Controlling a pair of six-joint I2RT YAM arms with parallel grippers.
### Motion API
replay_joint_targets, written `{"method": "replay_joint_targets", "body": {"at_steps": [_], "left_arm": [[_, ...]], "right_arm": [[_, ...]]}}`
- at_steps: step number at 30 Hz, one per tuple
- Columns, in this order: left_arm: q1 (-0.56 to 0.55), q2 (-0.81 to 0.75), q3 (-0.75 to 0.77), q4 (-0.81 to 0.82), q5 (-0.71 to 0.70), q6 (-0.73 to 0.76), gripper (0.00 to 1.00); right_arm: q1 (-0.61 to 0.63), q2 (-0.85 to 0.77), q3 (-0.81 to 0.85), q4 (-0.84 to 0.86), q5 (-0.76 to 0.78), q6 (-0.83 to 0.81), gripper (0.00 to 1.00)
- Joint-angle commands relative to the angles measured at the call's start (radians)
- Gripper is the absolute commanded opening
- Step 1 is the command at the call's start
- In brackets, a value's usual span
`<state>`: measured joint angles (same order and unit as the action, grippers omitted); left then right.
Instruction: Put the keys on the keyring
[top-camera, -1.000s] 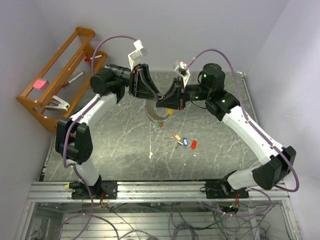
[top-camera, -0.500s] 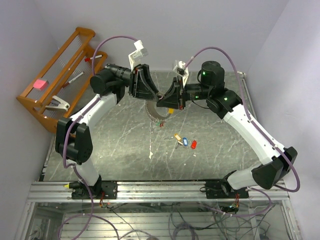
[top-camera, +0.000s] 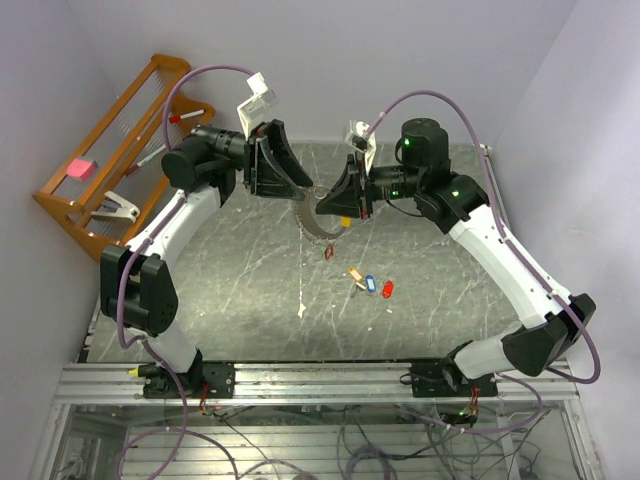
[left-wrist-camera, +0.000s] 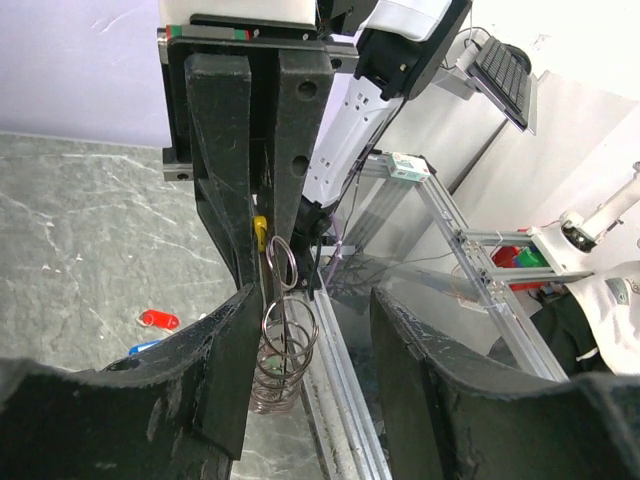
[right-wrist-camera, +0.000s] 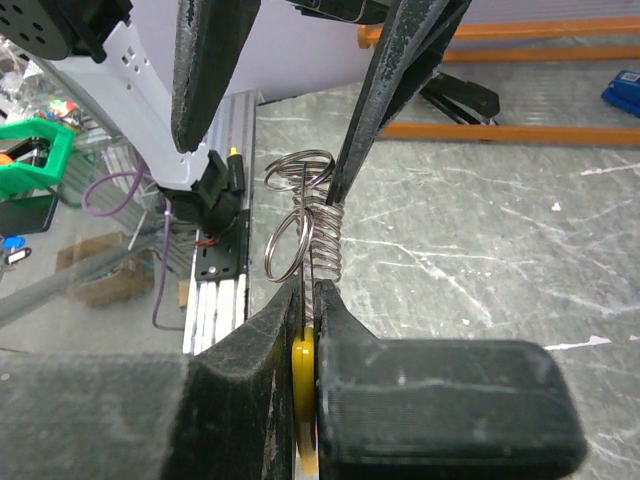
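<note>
The keyring (top-camera: 316, 222) is a silvery chain of wire rings with a yellow piece (right-wrist-camera: 304, 385). My right gripper (top-camera: 327, 207) is shut on that yellow piece (left-wrist-camera: 260, 232), and the rings (right-wrist-camera: 302, 228) hang from it above the table. A small tag (top-camera: 328, 252) dangles at the chain's lower end. My left gripper (top-camera: 303, 187) is open. The rings (left-wrist-camera: 283, 345) lie between its fingers, close to the left finger (left-wrist-camera: 215, 370). An orange-yellow key (top-camera: 355, 272), a blue key (top-camera: 368, 284) and a red key (top-camera: 387, 289) lie loose on the table.
A wooden rack (top-camera: 105, 160) stands at the far left with a pink block (top-camera: 78, 168), pens and a black-and-white clip (top-camera: 118, 207). A white scrap (top-camera: 302, 311) lies on the table. An aluminium rail (top-camera: 320, 380) runs along the near edge.
My left arm has drawn back to the left, away from the right gripper. The ring chain now hangs a little lower from the right gripper. The loose keys have not moved.
</note>
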<state>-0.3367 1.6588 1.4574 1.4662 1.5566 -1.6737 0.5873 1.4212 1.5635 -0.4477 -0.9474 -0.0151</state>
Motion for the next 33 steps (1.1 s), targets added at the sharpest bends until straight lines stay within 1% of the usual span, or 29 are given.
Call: {"method": "replay_joint_targets", "body": {"at_steps": [1, 4, 9, 21, 33], "left_arm": [[-0.001, -0.014, 0.013, 0.033, 0.022, 0.006, 0.58], [-0.001, -0.005, 0.012, 0.038, 0.015, 0.007, 0.58], [-0.001, 0.013, 0.023, 0.097, 0.023, -0.037, 0.58], [-0.001, 0.018, 0.001, 0.105, 0.028, -0.029, 0.56], [-0.021, 0.003, -0.045, 0.029, 0.028, 0.031, 0.52]], "right_arm": [[0.022, 0.013, 0.039, -0.027, 0.010, -0.014, 0.00], [0.037, 0.032, 0.050, -0.040, 0.009, -0.014, 0.00], [0.060, 0.025, 0.035, -0.001, 0.016, 0.003, 0.00], [0.069, 0.022, 0.050, -0.002, 0.033, 0.000, 0.00], [0.073, 0.021, 0.061, 0.014, 0.069, 0.001, 0.00]]}}
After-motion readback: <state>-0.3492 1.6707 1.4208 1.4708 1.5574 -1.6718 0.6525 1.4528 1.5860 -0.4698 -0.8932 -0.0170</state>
